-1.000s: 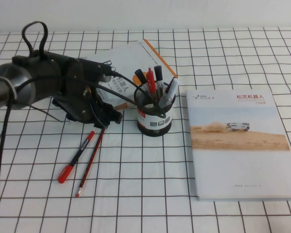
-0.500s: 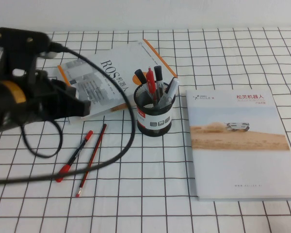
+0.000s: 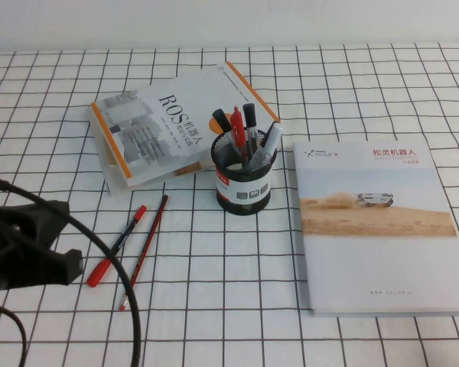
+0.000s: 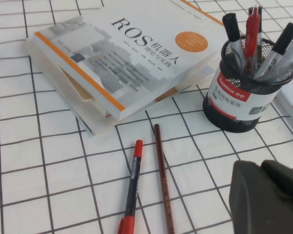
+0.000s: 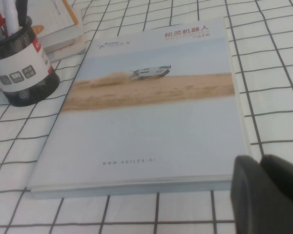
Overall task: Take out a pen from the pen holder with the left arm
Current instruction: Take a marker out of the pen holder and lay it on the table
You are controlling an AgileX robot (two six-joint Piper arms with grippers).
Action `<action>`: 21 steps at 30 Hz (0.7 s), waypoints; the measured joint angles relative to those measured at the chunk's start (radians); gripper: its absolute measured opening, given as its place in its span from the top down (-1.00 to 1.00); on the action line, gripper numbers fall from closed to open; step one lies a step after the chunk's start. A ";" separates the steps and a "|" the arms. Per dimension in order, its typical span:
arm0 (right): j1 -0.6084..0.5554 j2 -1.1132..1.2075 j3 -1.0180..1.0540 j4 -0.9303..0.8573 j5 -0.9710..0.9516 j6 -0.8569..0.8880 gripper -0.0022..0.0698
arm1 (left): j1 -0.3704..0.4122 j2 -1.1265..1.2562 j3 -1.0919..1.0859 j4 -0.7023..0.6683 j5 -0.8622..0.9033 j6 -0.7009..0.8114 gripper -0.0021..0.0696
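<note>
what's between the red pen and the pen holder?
The red pencil, lying alongside the red pen; high view shows it. Left end effector, shut, hangs well left of the pen holder; right end effector in front of the booklet.

ROS book (image 3: 168, 122) with the orange stripe was laid on a checked tablecloth (image 3: 367, 76). A glossy booklet (image 3: 375, 229) with a desert photo was set flat, well right of that book. A red-brown pencil (image 3: 144, 252) was left just in front of the ROS book.
</note>
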 joint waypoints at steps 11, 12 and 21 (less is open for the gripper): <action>0.000 0.000 0.000 0.000 0.000 0.000 0.97 | 0.004 -0.022 0.070 0.158 -0.054 -0.116 0.94; 0.000 0.000 0.000 0.000 0.000 0.000 0.97 | 0.011 -0.040 0.090 0.160 -0.075 -0.116 0.94; 0.000 0.000 0.000 0.000 0.000 0.000 0.97 | 0.223 -0.396 0.421 -0.028 -0.423 0.128 0.94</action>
